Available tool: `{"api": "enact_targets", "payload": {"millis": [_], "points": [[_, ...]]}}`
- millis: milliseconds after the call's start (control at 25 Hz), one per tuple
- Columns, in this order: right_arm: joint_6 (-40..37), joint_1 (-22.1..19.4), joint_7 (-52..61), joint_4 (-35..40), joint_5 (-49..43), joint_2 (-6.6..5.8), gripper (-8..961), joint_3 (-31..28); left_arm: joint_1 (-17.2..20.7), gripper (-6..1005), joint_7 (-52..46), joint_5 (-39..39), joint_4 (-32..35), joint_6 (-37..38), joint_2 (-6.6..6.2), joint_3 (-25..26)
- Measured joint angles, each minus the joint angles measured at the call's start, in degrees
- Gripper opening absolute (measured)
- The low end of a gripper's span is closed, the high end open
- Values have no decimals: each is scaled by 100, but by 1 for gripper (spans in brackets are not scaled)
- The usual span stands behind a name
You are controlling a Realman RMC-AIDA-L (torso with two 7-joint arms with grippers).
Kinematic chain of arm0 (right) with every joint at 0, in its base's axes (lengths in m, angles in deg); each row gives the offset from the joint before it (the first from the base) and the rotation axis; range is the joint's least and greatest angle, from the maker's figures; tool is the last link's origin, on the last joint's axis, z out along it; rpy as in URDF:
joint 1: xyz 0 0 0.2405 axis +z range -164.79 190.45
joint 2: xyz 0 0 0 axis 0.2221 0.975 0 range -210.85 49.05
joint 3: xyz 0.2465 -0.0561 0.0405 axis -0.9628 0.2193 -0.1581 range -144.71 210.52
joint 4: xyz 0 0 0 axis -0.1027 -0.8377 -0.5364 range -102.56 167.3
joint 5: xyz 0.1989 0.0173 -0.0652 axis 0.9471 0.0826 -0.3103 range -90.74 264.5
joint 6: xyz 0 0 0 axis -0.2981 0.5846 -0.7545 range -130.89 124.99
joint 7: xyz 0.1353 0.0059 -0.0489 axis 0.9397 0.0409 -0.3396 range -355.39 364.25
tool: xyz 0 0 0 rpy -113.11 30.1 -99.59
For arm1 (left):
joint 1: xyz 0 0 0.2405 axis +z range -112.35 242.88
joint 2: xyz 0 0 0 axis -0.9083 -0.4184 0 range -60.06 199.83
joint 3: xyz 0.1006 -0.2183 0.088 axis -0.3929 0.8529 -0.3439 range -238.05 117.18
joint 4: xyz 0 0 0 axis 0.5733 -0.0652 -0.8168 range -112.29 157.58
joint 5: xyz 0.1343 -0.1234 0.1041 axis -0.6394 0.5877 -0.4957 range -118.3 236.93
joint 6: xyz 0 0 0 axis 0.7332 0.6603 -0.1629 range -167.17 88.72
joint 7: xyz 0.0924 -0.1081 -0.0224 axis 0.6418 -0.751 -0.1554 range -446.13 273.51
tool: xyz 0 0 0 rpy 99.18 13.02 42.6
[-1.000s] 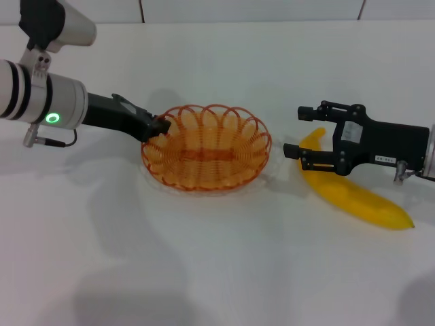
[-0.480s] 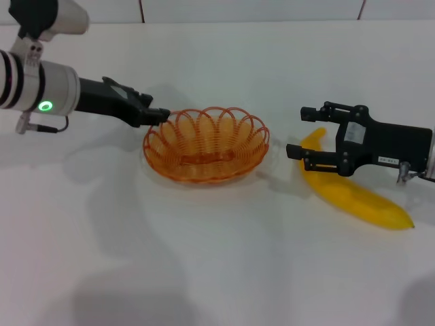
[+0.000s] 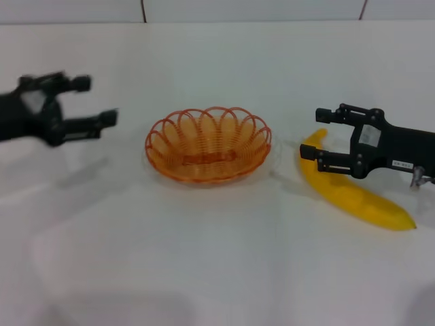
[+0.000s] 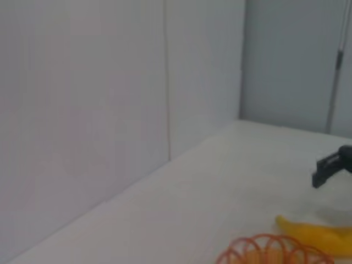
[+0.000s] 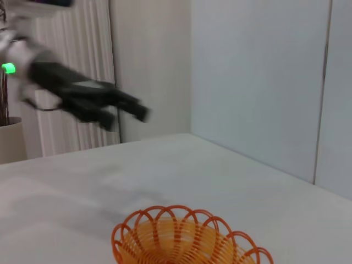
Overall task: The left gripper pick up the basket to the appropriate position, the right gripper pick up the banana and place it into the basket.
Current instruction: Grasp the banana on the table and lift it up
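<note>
- Basket (image 3: 208, 145): shallow oval, orange wire w/ looped scalloped rim, sits on white table (image 3: 204, 258) at centre. Nothing inside. Rim also seen in left wrist view (image 4: 272, 251) and right wrist view (image 5: 187, 237).
- Banana (image 3: 353, 193): long, curved, smooth plain yellow, pointed tip at robot's right end. Lies flat on table, right of basket, apart from it.
- Left gripper (image 3: 95, 102): black, 2 fingers spread wide, holds nothing. Blurred, raised left of basket, well apart from rim.
- Right gripper (image 3: 319, 134): black, small white label, fingers parted, empty. Hovers over banana's near-basket end, fingers either side of it; contact w/ fruit can't be told.
</note>
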State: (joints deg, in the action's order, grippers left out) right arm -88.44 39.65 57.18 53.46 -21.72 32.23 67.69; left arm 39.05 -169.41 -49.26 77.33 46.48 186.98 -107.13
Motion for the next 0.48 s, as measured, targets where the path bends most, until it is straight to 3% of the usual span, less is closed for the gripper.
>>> {"api": "enact_targets", "payload": {"millis": [240,480], "points": [[-3,-170,8,68,3,-24,789,17,972,828,1924,517,-708,148,15,-46],[-94,-312,378,239,-496,-69,789,75,1158,832,3233,750,-1870,187,9,22]]}}
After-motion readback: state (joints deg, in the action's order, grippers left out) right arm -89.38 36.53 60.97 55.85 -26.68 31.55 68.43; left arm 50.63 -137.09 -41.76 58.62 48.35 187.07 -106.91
